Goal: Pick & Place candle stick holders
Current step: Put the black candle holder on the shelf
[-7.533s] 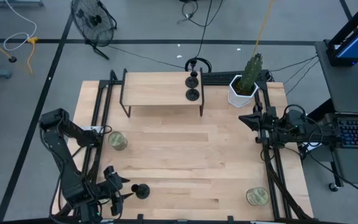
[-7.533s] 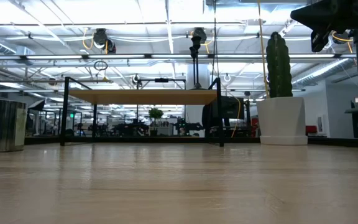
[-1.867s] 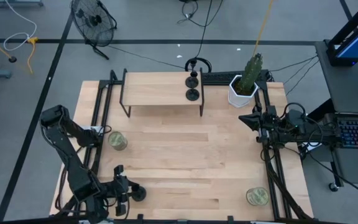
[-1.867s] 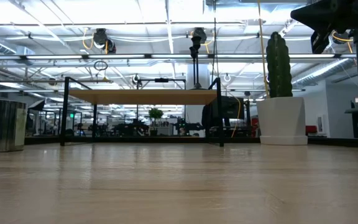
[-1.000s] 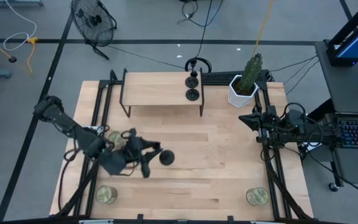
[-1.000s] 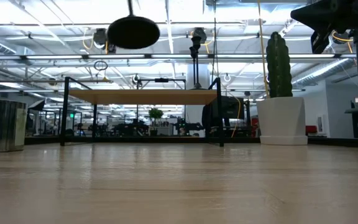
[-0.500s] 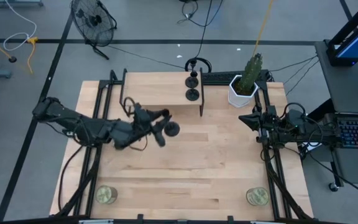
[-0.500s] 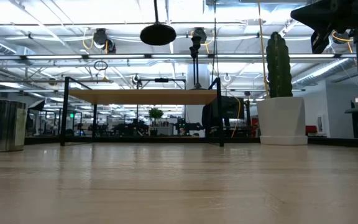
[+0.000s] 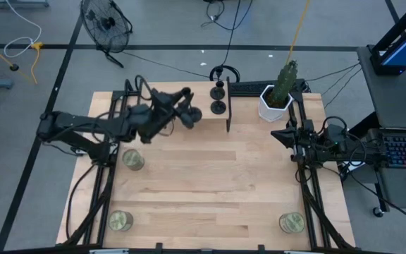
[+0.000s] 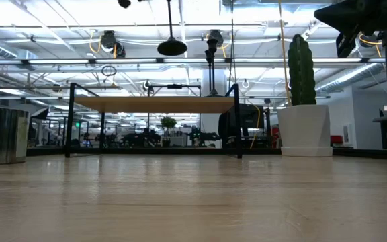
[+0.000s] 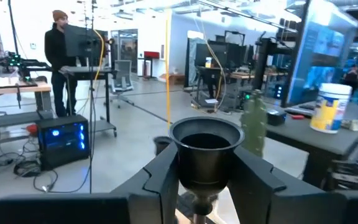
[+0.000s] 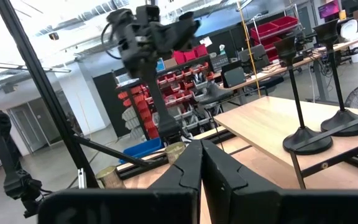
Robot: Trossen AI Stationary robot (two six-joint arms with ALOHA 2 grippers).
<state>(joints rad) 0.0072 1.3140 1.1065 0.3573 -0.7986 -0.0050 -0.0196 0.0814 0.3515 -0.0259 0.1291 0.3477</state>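
My left gripper [image 9: 182,111] is shut on a black candle stick holder [image 9: 192,116] and holds it high above the near part of the wooden shelf [image 9: 175,101]. In the low view its round base [image 10: 172,47] hangs well above the shelf top [image 10: 153,104]. Two more black holders [image 9: 219,89] [image 9: 218,107] stand by their bases on the shelf's right end; they also show in the right wrist view [image 12: 303,134] [image 12: 347,121]. My right gripper [image 12: 201,165] is shut and empty and waits at the table's right edge [image 9: 294,137]. My left gripper pinches the holder's stem just below the cup between its two fingers [image 11: 163,177], one on each side of the stem. The fingers come about level from the table's left. The holder hangs upright below the cup, stem [image 10: 170,20] and base lifted clear of the shelf.
A white pot with a cactus [image 9: 277,99] stands at the far right beside the shelf. Greenish glass jar candles stand at the left [image 9: 132,160], near left [image 9: 120,221] and near right [image 9: 292,223]. A person stands in the room beyond [image 11: 61,56].
My left gripper has carried the holder from the table's near left part toward the far edge and to the right, up to the shelf. It stays shut on the holder, which stays upright and clear of everything.
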